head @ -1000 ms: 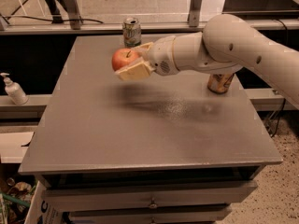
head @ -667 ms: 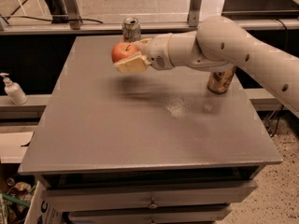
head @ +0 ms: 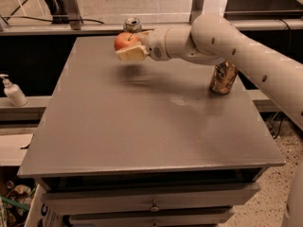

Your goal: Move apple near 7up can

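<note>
My gripper (head: 129,46) is shut on the red-orange apple (head: 124,40) and holds it in the air above the far part of the grey table (head: 142,122). The 7up can (head: 132,25) stands at the table's far edge, just behind the apple; only its silver top and a bit of its body show past the gripper. The arm reaches in from the right.
A dented brown-gold can (head: 223,77) stands near the table's right edge under my arm. A white pump bottle (head: 13,91) sits on a ledge to the left. Drawers front the table below. A metal frame runs behind the table.
My gripper has carried the apple farther back, closer to the 7up can. The cans have not moved.
</note>
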Controlling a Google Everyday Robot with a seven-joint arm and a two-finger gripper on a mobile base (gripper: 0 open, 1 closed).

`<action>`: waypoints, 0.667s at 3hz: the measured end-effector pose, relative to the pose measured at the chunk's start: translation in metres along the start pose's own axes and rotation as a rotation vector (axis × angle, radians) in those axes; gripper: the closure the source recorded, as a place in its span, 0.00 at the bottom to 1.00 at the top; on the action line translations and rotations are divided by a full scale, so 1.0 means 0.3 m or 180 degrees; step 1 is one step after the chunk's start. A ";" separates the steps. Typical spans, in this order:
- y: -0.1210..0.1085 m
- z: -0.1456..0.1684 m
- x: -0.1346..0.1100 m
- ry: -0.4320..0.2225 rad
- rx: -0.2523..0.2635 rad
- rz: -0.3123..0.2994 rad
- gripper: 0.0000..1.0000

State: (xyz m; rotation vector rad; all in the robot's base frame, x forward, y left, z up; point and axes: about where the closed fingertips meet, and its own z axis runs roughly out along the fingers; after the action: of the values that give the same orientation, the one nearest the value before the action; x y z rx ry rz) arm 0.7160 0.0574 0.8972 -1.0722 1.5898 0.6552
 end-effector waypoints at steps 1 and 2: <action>-0.074 0.022 0.017 0.0109 0.0100 -0.0037 1.00; -0.123 0.031 0.059 0.0271 0.0156 -0.0062 1.00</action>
State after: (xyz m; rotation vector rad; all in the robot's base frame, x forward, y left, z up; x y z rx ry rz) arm 0.7524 0.0432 0.8818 -1.0904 1.6582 0.5611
